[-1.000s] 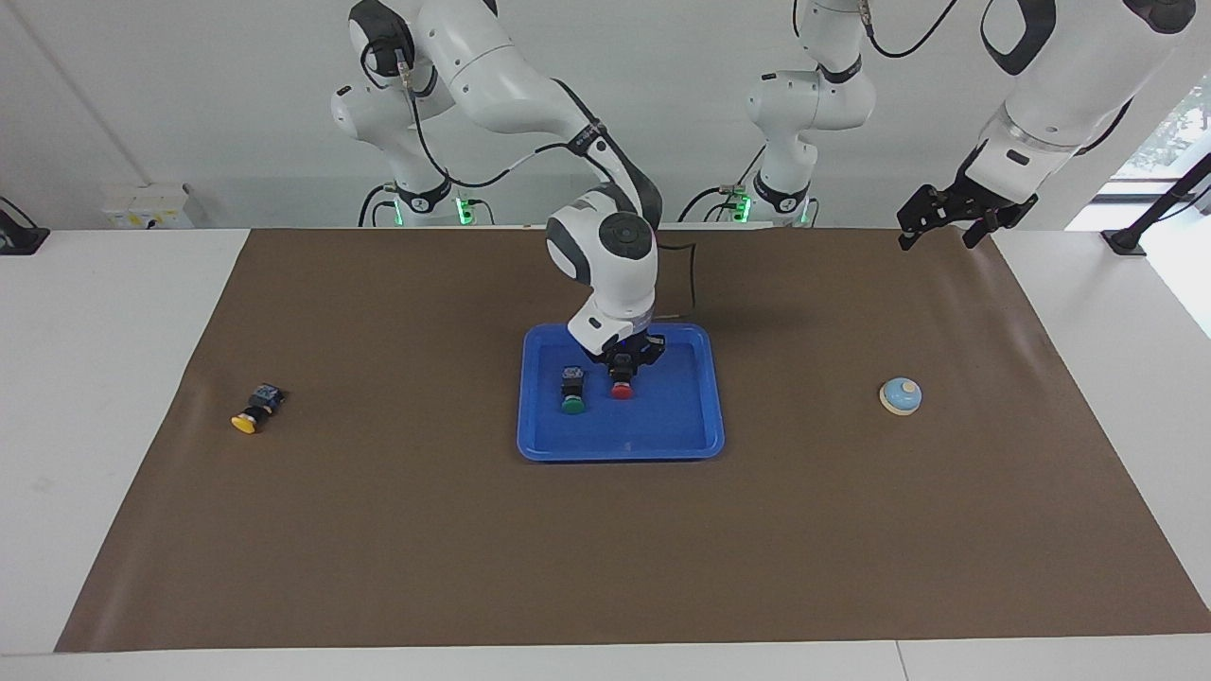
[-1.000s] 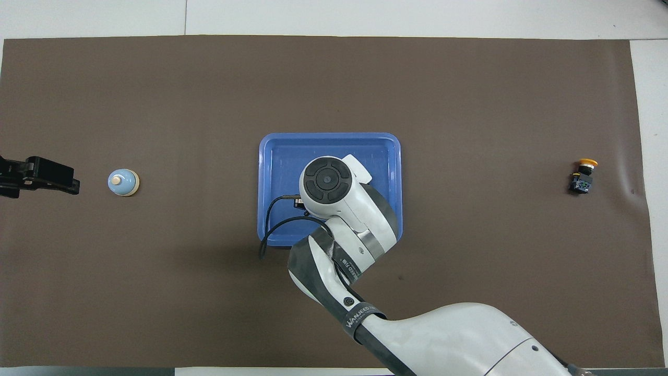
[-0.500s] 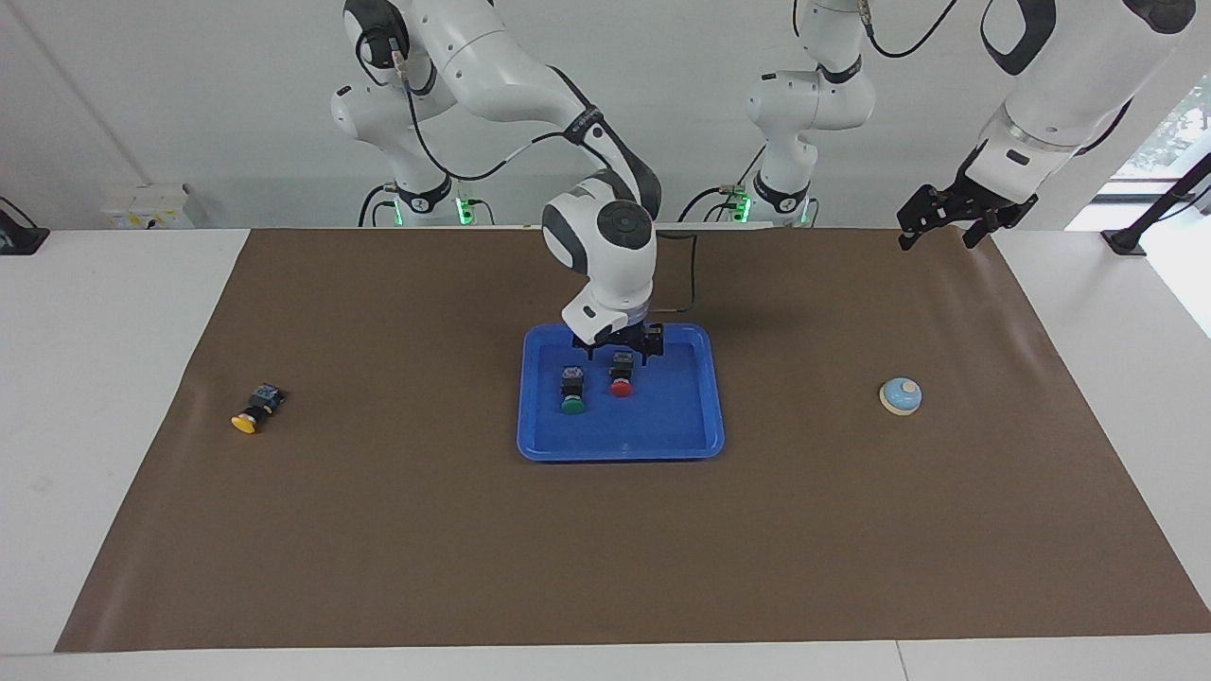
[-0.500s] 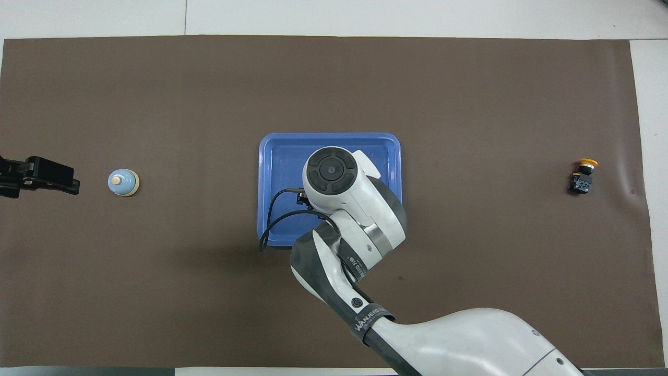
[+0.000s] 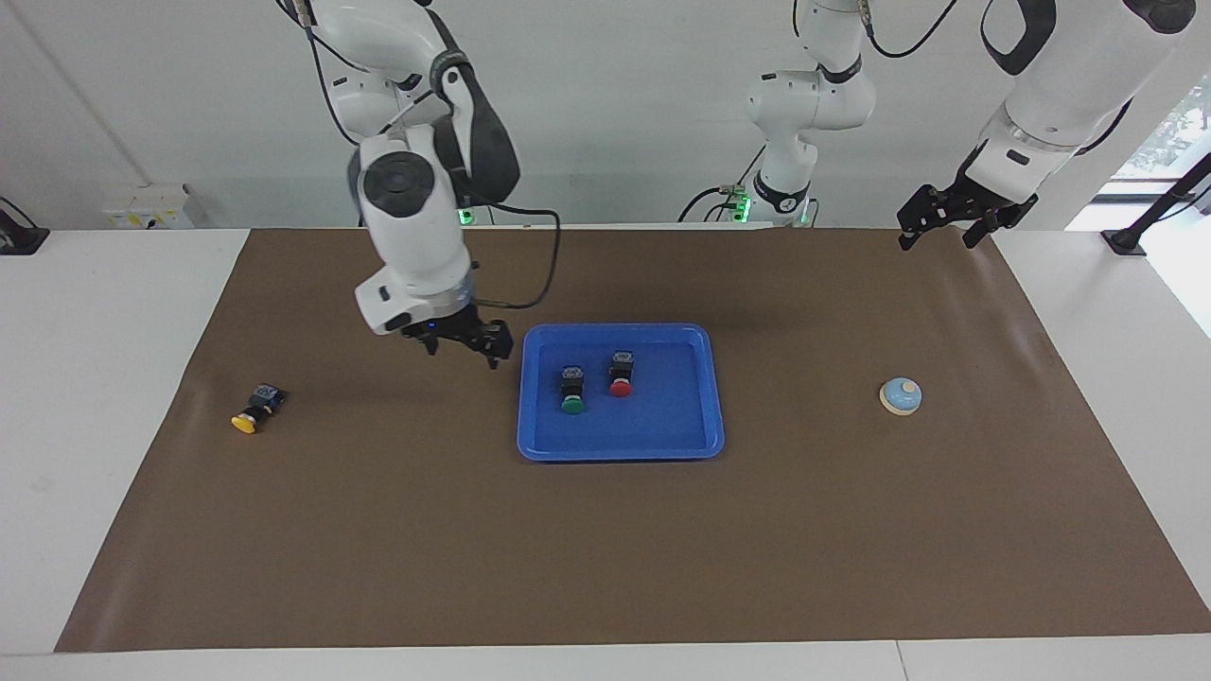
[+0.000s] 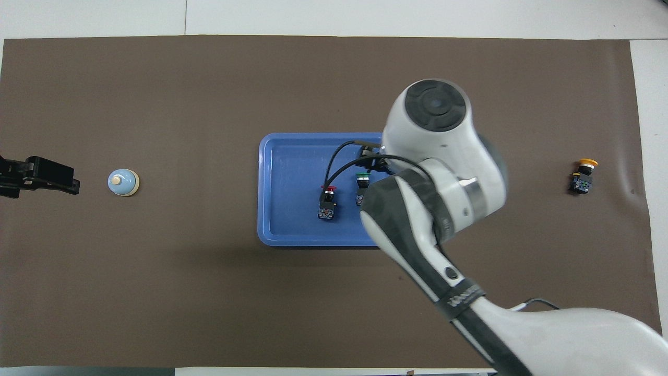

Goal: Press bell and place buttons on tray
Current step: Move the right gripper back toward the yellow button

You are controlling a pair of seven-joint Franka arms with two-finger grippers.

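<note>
Brown mat (image 5: 605, 549) holds tray (image 5: 620, 446) with red (image 5: 621, 373) and green (image 5: 571, 389) buttons. Right gripper (image 5: 464, 344) hangs empty, fingers apart, beside it. Left gripper (image 5: 954, 219) waits, also spread.

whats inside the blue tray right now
Two buttons lie in the tray: the green button and the red button, side by side and apart. In the overhead view the right arm covers the tray's corner; the facing view shows nothing else inside.

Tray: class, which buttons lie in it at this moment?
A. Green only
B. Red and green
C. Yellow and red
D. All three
B: the red button and green button lie in the tray, while the yellow button lies on the mat toward the right arm's end.
</note>
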